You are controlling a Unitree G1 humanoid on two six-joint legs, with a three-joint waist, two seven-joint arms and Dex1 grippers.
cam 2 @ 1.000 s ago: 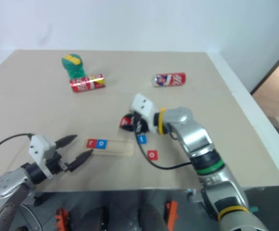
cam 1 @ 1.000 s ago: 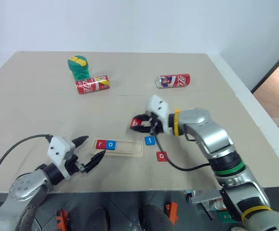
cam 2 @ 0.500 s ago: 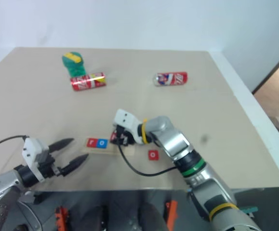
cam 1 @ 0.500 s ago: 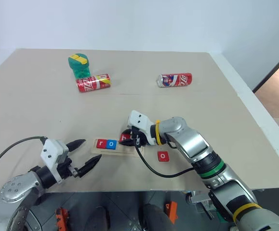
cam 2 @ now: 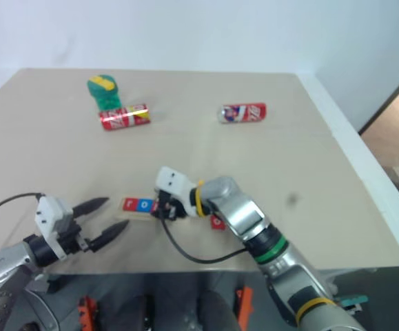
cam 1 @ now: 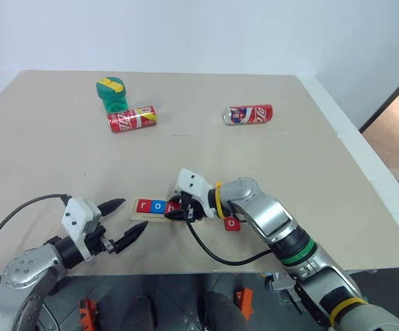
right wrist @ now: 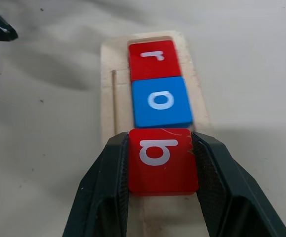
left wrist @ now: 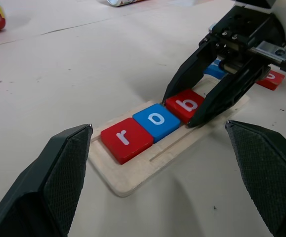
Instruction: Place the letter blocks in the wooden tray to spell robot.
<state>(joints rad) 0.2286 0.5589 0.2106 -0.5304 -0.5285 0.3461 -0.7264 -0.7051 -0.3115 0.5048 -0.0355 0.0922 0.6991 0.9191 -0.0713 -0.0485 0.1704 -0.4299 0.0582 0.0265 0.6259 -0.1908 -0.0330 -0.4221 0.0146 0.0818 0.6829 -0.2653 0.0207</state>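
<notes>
My left gripper hangs wide open and empty just short of the wooden tray's near end. My right gripper pinches the red b block in the tray, touching the blue o, with the red r beyond.

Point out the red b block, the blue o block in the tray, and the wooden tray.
red b block [right wrist: 162, 159], right wrist view, middle of its top face, between the right gripper's fingers.
blue o block [right wrist: 161, 101], right wrist view, on its white letter.
wooden tray [left wrist: 133, 176], left wrist view, bare wood by the groove.
</notes>
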